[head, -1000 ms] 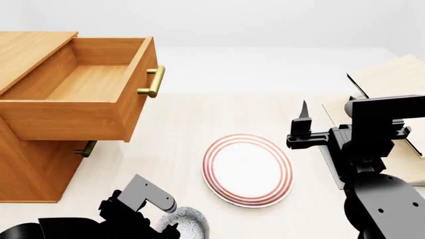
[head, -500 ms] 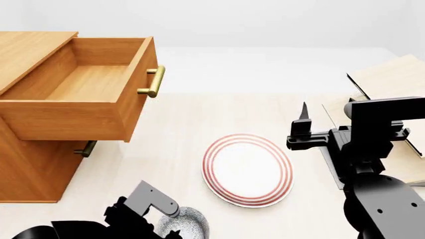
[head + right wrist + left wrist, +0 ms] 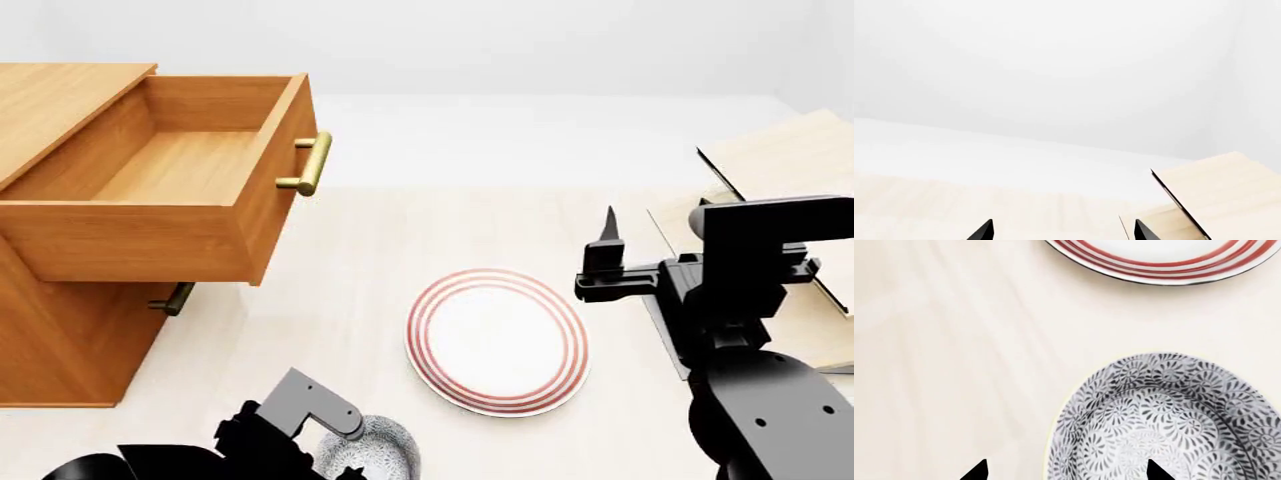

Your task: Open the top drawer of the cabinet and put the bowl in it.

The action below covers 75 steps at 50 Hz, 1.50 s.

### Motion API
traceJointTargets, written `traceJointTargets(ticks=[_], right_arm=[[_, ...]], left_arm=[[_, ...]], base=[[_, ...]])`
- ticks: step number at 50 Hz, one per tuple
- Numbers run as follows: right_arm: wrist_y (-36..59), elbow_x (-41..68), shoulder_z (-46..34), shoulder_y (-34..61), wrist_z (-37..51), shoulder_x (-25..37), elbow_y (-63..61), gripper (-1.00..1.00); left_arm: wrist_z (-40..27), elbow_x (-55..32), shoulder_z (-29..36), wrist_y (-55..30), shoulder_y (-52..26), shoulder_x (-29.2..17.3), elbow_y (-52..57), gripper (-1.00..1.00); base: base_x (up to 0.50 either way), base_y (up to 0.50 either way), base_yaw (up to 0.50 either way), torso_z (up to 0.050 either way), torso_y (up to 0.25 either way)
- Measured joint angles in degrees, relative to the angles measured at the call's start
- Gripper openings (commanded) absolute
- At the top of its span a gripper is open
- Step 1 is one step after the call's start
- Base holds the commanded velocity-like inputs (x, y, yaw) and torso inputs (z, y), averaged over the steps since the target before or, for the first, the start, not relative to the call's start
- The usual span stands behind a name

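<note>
The cabinet [image 3: 60, 340] stands at the left with its top drawer [image 3: 174, 165] pulled out, its inside bare and its brass handle [image 3: 307, 165] facing right. The bowl [image 3: 384, 447] sits on the pale table at the bottom edge of the head view. In the left wrist view the bowl [image 3: 1167, 425] shows its grey-blue speckled pattern. My left gripper [image 3: 1067, 472] is open just above it, one fingertip over the bowl's inside and the other outside the rim. My right gripper [image 3: 611, 250] hangs open and holds nothing, right of the plate. In the right wrist view the right gripper [image 3: 1062, 231] has nothing between its tips.
A flat white plate with red rings [image 3: 497, 340] lies mid-table, right of the bowl. A pale wooden slanted rack [image 3: 787, 165] stands at the far right behind my right arm. A lower drawer's handle [image 3: 171, 300] shows under the open drawer.
My left arm has shifted slightly right and lower, closer over the bowl. The right arm, the plate and the drawer have not moved.
</note>
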Motion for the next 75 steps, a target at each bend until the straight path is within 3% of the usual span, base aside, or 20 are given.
traceJointTargets(ticks=[2,3,37,75], right_arm=[[-0.01,0.03,-0.03,0.03,0.03,0.01,0.04,1.0],[0.0,0.04,-0.04,0.04,0.05,0.02,0.06,1.0],[-0.94,0.41,-0.31,-0.4,0.51,0.23,0.73,1.0],[0.83,1.9,0.54,0.09,1.29,0.7,-1.52,1.0]], left_arm=[[0.04,0.08,0.1,0.06,-0.01,0.07,-0.2,1.0],[0.04,0.11,0.14,0.1,-0.02,0.1,-0.29,-1.0],[-0.83,-1.34,-0.54,0.99,-0.02,-0.04,-0.25,-1.0],[-5.54,-7.28,-5.81,-1.34,-4.21,-0.85,6.06,-1.0]], base=[[0.0,0.0,0.0,0.0,0.0],[0.0,0.0,0.0,0.0,0.0],[0.0,0.0,0.0,0.0,0.0],[0.0,0.0,0.0,0.0,0.0]])
